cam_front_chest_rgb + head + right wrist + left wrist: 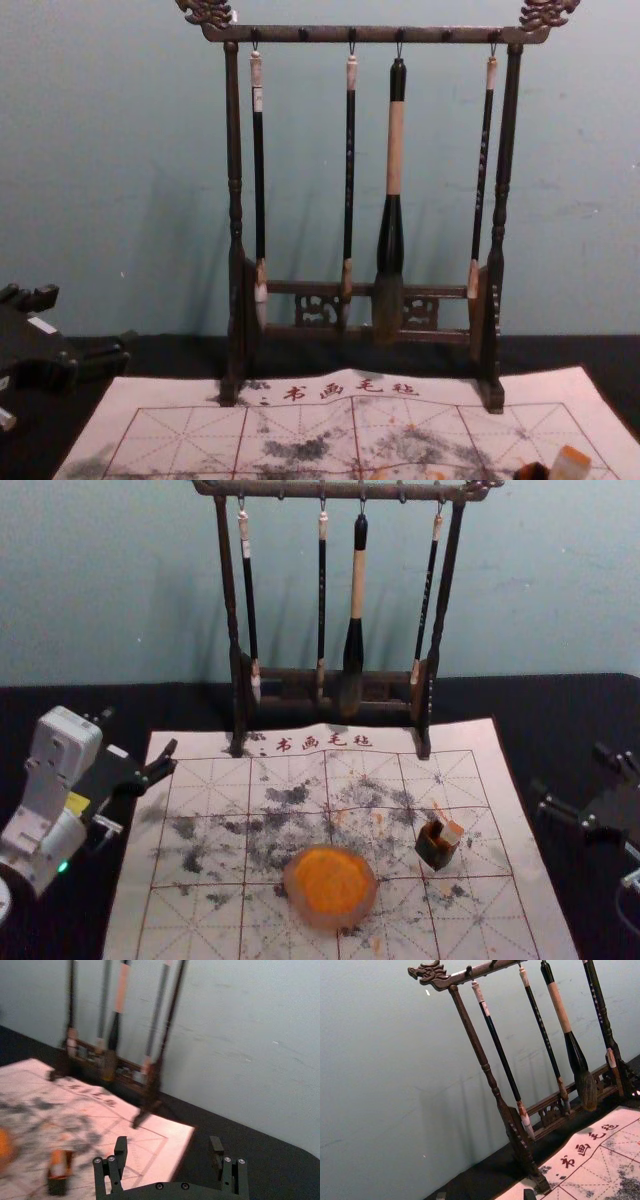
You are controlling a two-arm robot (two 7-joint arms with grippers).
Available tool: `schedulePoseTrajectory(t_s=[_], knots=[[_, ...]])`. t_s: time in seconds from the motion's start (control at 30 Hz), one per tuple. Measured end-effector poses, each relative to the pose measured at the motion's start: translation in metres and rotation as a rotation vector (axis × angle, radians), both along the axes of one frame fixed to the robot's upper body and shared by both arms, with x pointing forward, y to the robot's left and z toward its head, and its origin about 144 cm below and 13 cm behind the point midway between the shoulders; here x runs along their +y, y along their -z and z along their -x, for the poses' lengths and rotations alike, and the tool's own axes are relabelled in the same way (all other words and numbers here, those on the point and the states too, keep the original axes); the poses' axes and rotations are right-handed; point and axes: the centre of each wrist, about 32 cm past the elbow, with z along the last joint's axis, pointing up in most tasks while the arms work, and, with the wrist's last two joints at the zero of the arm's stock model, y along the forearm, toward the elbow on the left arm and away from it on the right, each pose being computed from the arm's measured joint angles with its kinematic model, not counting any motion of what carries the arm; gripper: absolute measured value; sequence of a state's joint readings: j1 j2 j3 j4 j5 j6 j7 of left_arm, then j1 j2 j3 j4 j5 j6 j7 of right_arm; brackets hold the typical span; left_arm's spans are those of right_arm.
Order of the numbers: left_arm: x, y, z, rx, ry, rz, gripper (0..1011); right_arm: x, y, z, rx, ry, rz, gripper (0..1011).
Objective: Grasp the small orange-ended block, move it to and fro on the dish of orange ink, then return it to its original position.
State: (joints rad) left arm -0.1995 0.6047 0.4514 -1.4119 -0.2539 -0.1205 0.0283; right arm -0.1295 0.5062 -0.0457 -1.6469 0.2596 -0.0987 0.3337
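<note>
The small pale block with an orange end (452, 833) is seated in the small dark open-topped container (435, 853), right of the translucent dish of orange ink (332, 885), on the white grid-printed mat (200, 920). Its long axis is tilted from upright; the orange end is directed upward and inclined to the right. The right gripper (570, 770) is positioned beyond the mat's right edge, fingers spread. The left gripper (138, 734) is positioned at the mat's far left corner, fingers spread.
</note>
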Motion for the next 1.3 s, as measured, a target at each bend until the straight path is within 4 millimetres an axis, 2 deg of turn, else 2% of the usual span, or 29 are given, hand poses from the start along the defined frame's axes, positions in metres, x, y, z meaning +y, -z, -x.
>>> schedulePoseTrajectory(t_s=[0.3, 0.7, 0.93, 1.3], knots=[[0.000, 0.000, 0.000, 0.000, 0.000, 0.000, 1001, -0.002, 0.000, 0.019, 0.020, -0.199, -0.043, 1000], [0.000, 0.000, 0.000, 0.000, 0.000, 0.000, 1001, 0.008, 0.012, 0.026, 0.081, -0.317, -0.047, 1000], [0.000, 0.000, 0.000, 0.000, 0.000, 0.000, 1001, 0.010, 0.020, 0.022, 0.111, -0.337, -0.056, 1000], [0.000, 0.000, 0.000, 0.000, 0.000, 0.000, 1001, 0.009, 0.029, -0.001, 0.170, -0.350, -0.078, 1000]])
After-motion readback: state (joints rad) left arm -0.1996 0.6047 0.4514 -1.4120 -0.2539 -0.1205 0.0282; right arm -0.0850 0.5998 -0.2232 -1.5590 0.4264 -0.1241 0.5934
